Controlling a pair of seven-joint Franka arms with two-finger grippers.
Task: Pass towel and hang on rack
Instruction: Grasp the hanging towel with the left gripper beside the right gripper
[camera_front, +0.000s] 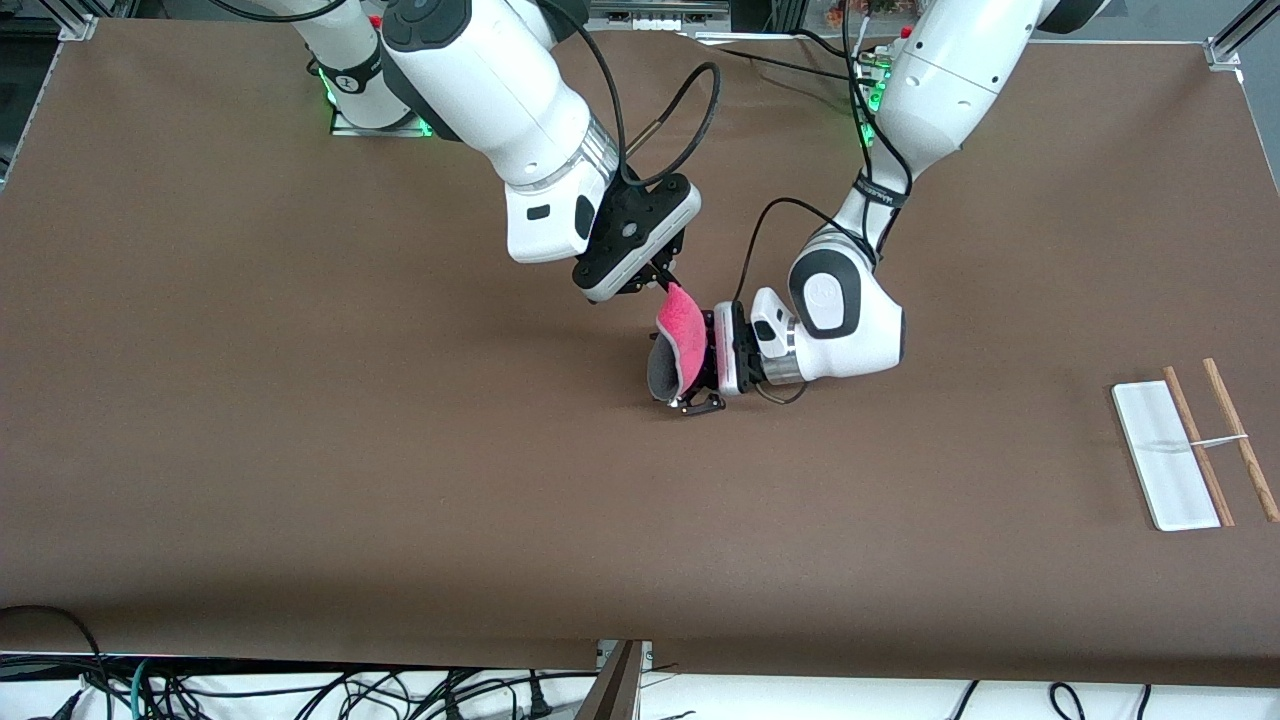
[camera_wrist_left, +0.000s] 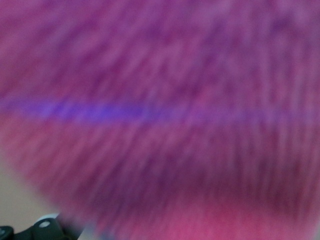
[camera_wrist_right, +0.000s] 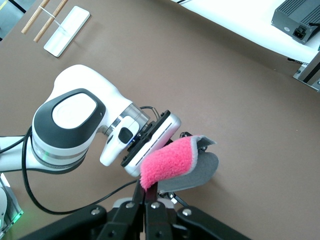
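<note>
Right now the towel (camera_front: 678, 335) hangs in the air over mid-table, pinched by its top edge in the right gripper (camera_front: 664, 284), jaws pressed together on the cloth; right wrist view shows the same pinch, pink pile at the closed fingertips (camera_wrist_right: 148, 201) w/ the grey reverse side curling out underneath. Pink face is turned toward the left gripper (camera_front: 692, 372), grey side faces away from it. Left gripper sits level w/ the hanging cloth, reaching in sideways from the left arm's end of the table, jaws spread wide, lower finger (camera_front: 700, 404) poking out under the towel's bottom edge. Towel lies between or right against those open fingers; can't tell if it touches them. Left wrist view is filled nearly edge to edge w/ blurred pink towel (camera_wrist_left: 165, 115), so the cloth is v. close to that camera; only a dark bit of gripper hardware shows at one corner. The rack (camera_front: 1190, 450) lies on the table at the left arm's end, well apart from both grippers: white base, two wooden rods beside it, thin white crossbar across them. Nothing on it.
</note>
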